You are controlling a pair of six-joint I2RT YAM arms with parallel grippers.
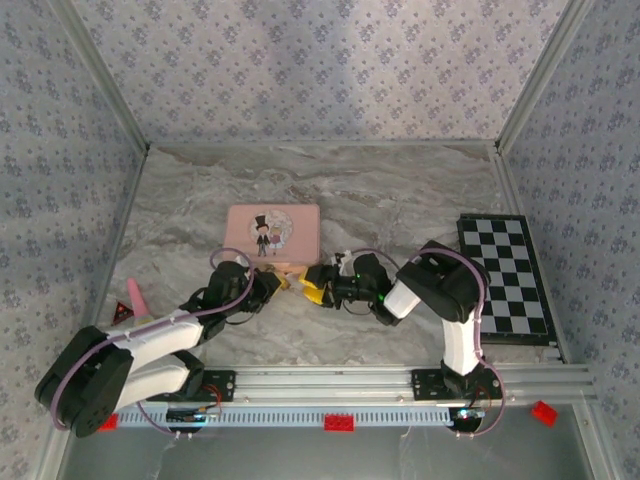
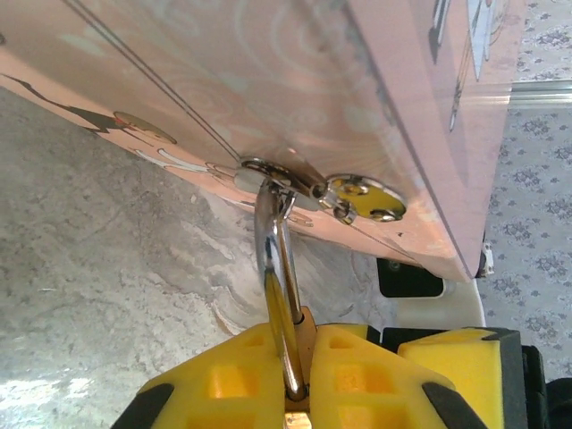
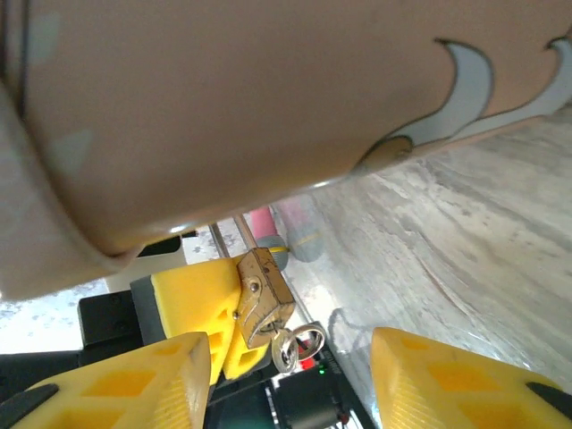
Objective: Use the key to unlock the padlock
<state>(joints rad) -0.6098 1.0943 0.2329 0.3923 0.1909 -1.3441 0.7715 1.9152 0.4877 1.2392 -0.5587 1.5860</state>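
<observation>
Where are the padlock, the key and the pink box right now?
padlock [image 3: 261, 299]: right wrist view, on its brass body.
key [image 3: 284, 347]: right wrist view, on the grey head sticking out below the padlock's body.
pink box [image 1: 297, 225]: top external view, on a plain part of its lid.

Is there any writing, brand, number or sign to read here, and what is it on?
None can be read.
On the pink box lid: a cartoon couple, no legible words.
The red triangle beside the pink cone: too small to read.
The padlock: no marking I can make out.
</observation>
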